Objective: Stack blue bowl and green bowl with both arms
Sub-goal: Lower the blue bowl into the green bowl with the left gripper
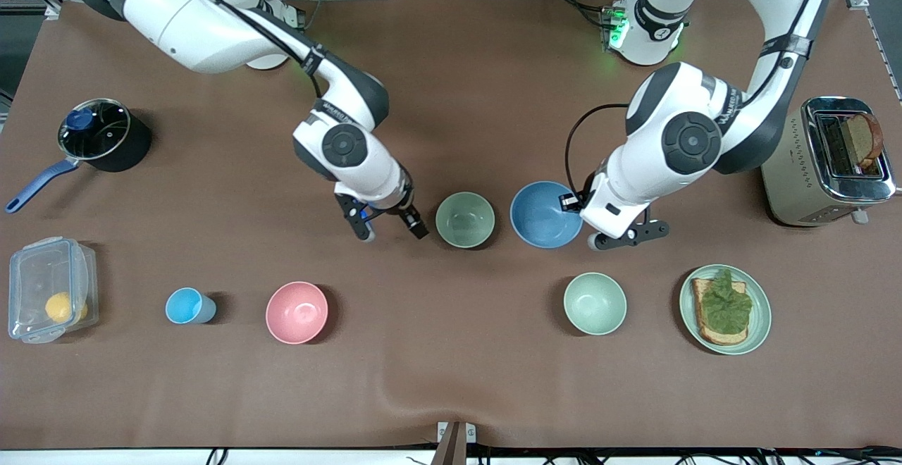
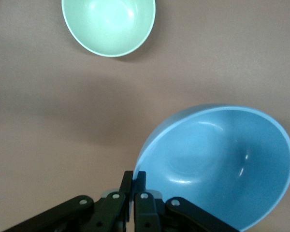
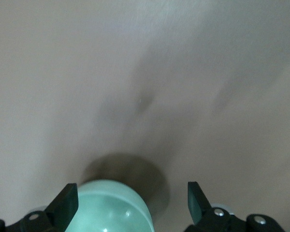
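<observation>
The blue bowl (image 1: 546,215) (image 2: 222,164) is tilted near the table's middle, and my left gripper (image 1: 572,203) (image 2: 134,181) is shut on its rim. Beside it, toward the right arm's end, the green bowl (image 1: 464,220) (image 3: 111,210) stands upright on the table. My right gripper (image 1: 392,229) (image 3: 133,200) hangs open just beside the green bowl, on the side away from the blue bowl. Its fingers (image 3: 67,203) are spread wide and hold nothing; the green bowl's rim shows close by one of them.
Nearer the front camera stand a mint bowl (image 1: 595,303) (image 2: 108,24), a pink bowl (image 1: 297,312), a light-blue cup (image 1: 184,306) and a plate (image 1: 762,324) with toast. A toaster (image 1: 824,162) sits at the left arm's end; a pot (image 1: 99,134) and plastic box (image 1: 49,289) at the right arm's.
</observation>
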### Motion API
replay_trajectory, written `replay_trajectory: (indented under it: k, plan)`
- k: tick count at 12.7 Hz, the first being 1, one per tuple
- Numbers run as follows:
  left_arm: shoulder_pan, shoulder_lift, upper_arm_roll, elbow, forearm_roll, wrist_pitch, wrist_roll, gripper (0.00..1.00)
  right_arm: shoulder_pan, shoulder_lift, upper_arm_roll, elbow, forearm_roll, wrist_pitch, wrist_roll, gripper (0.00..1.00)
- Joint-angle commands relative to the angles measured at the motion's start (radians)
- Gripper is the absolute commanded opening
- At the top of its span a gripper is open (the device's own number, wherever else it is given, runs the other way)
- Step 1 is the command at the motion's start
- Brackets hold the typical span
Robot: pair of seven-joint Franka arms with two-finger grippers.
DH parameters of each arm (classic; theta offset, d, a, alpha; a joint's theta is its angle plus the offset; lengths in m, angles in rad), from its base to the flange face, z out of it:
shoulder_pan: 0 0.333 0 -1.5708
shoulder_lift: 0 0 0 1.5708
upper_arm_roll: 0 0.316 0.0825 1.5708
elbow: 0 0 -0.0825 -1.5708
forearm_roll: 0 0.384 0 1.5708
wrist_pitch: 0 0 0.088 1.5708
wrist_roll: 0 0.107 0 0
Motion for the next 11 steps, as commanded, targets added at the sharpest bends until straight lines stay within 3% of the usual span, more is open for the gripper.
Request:
replay_trajectory:
  k: [1,3,8,11]
  plan:
    - [-0.024,0.019,0.003,0.013,-0.022,0.005,-0.031,0.0,-0.059,0.04,0.018,-0.003,0.062,0.03,0.014,1.0]
    - [-0.046,0.03,0.003,0.013,-0.017,0.044,-0.087,0.0,-0.054,0.066,-0.014,-0.005,0.165,0.107,0.012,1.0]
    - [-0.124,0.08,0.004,0.012,-0.003,0.136,-0.227,0.0,-0.018,0.166,-0.052,-0.016,0.204,0.296,0.024,1.0]
    - [-0.164,0.122,0.009,0.012,0.0,0.188,-0.284,0.0,0.013,0.168,-0.071,-0.011,0.215,0.314,0.121,1.0]
